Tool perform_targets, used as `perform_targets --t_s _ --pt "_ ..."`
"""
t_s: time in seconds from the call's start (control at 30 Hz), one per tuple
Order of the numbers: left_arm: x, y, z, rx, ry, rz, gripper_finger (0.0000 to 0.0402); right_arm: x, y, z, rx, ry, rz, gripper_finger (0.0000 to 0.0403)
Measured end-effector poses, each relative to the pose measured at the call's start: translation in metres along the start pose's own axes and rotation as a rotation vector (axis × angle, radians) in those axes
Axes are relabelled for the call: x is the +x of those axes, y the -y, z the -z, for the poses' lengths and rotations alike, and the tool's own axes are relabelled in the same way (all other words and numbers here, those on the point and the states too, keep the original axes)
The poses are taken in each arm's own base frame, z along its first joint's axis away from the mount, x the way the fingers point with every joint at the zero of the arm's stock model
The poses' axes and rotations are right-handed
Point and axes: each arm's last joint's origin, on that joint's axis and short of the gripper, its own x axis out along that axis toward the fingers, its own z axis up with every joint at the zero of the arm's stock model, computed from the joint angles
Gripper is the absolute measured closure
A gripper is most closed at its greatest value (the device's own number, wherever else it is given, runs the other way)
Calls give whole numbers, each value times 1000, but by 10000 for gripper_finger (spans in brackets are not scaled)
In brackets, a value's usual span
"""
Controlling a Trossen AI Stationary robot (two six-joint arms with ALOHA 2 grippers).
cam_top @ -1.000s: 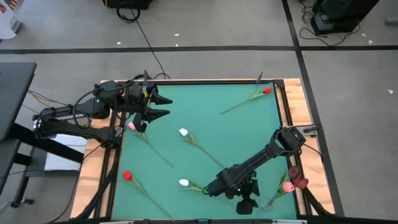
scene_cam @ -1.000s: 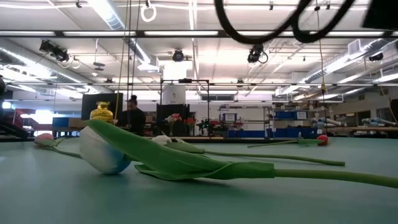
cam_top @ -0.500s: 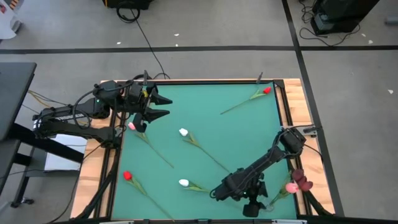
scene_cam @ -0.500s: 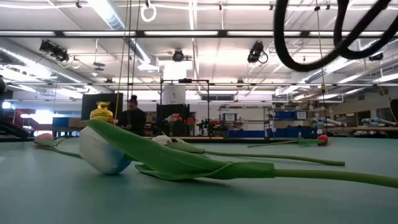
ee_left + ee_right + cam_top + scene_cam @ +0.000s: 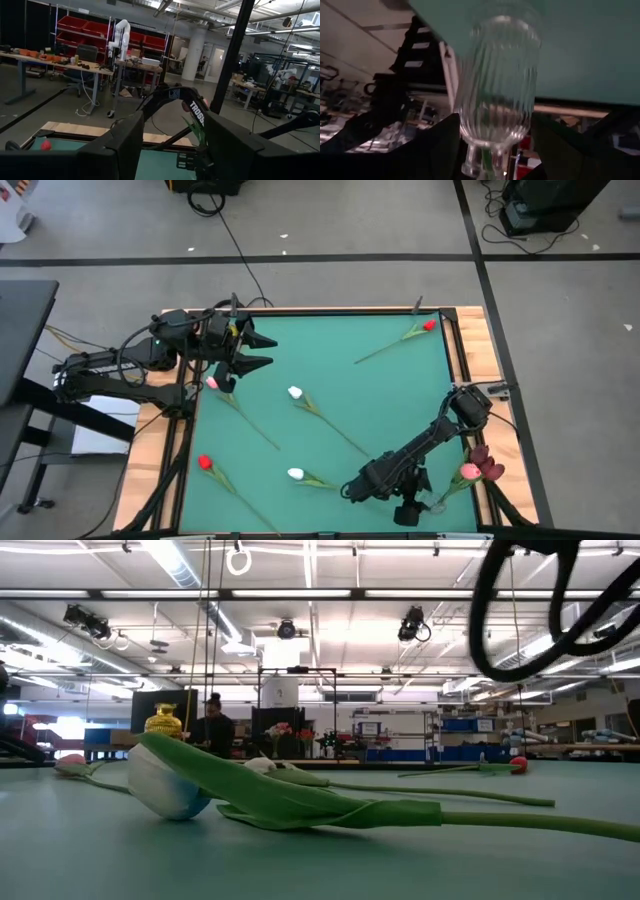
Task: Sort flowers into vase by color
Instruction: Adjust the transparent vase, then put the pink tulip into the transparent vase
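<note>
Now the right end effector [image 5: 490, 150] clasps a ribbed glass vase [image 5: 497, 80].

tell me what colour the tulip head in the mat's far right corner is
Red, shown best in the high view.

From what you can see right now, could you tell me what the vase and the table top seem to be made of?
Vase: likely clear ribbed glass, perhaps plastic; you see through it, with bright glints. Table top: matte green mat, no glare, with wooden edges.
</note>
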Motion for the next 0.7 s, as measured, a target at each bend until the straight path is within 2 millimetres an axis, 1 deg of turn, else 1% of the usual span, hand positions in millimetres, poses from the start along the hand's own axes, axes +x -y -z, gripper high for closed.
perform_targets --t_s 0.43,0.57,0.7 --pt "0 0 0 0 0 0 186 -14 14 -10 -36 89 87 154" --pt "0 0 0 0 0 0 186 -22 22 -15 -17 125 115 154" --pt "0 0 0 0 0 0 186 -36 35 -19 10 198 173 154"
